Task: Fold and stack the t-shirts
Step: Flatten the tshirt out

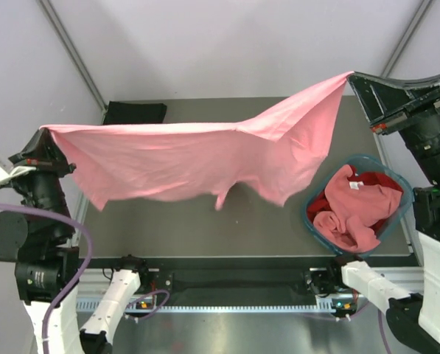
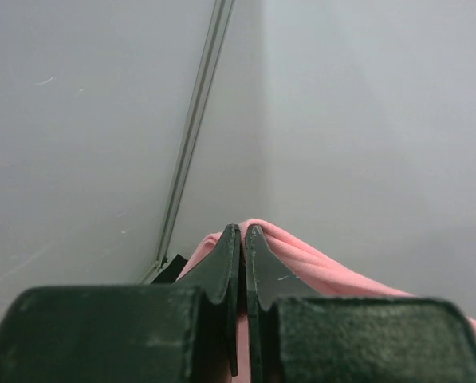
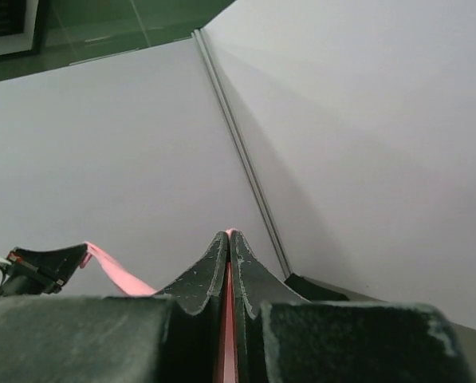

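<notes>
I count four t-shirts on my overhead feed: two salmon pink, one red, one black. The pink pair is the spread salmon pink t-shirt (image 1: 205, 158) above the table (image 1: 205, 228) and the crumpled salmon pink t-shirt (image 1: 352, 206) in the basket (image 1: 309, 215). The single red t-shirt (image 1: 382, 180) lies in there too, so that basket holds two garments. The single black t-shirt (image 1: 135, 113) is the only one at the table's far edge. There is one table and one basket. I have two arms with two grippers, the left gripper (image 1: 43, 133) and the right gripper (image 1: 350, 76), and each wrist camera shows me two fingers (image 2: 226, 271).
</notes>
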Controlling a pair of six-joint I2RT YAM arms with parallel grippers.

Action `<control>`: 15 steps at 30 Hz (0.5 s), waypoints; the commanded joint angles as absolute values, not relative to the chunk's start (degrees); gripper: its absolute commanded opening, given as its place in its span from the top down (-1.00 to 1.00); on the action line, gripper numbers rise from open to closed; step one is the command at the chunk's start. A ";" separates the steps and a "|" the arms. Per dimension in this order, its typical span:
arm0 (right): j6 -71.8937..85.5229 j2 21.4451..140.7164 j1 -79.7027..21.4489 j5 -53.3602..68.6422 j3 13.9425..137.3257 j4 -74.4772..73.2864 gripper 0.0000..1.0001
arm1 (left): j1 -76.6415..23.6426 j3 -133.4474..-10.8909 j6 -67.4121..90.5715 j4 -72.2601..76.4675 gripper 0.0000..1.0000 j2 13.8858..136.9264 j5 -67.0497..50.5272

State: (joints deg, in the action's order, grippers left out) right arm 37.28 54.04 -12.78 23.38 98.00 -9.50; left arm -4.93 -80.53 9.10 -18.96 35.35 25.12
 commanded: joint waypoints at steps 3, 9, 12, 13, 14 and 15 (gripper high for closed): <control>37.79 55.54 -13.27 21.01 100.37 -13.80 1.00 | -5.01 -84.73 11.34 -23.55 1.00 36.74 22.50; 38.41 59.93 -13.27 20.30 96.08 -10.82 1.00 | -5.01 -82.89 14.50 -25.14 1.00 41.91 21.18; 38.85 63.45 -13.27 20.30 94.05 -8.35 1.00 | -5.01 -80.52 14.85 -23.47 1.00 44.46 21.80; 38.59 64.68 -13.18 19.69 94.22 -7.57 1.00 | -5.01 -79.99 14.68 -22.86 1.00 45.26 22.14; 37.63 67.12 -13.18 19.25 94.22 -7.21 1.00 | -5.01 -79.20 14.16 -22.16 1.00 46.05 22.50; 37.44 68.63 -13.18 19.16 94.65 -6.68 1.00 | -5.01 -78.06 14.24 -21.63 1.00 47.97 23.11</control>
State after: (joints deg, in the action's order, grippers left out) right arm 38.11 64.14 -12.93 21.39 94.70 -11.11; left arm -4.93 -80.31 13.80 -23.99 44.29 22.15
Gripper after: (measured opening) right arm 0.006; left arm 0.032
